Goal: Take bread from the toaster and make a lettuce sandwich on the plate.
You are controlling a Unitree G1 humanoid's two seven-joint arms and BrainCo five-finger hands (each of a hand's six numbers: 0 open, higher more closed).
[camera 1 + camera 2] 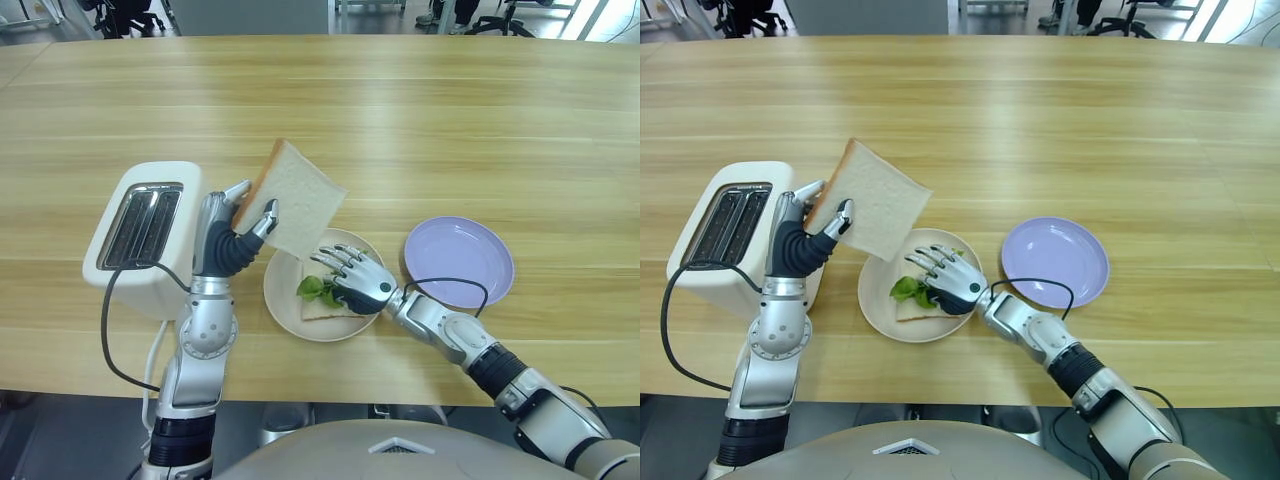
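My left hand [232,235] is shut on a slice of bread [295,197], held tilted in the air between the white toaster [140,240] and the cream plate [285,300]. The slice's lower corner hangs over the plate's back rim. On the plate lies another bread slice [318,311] with a green lettuce leaf [315,289] on top. My right hand [355,280] rests over that slice and leaf, its fingers spread and pressing down on them. The toaster's slots [143,226] look empty.
A lilac plate [459,260] sits just right of the cream plate, with a black cable [450,285] from my right arm crossing its near rim. The toaster's cord [112,340] runs off the table's front edge. Wide wooden tabletop [420,120] stretches behind.
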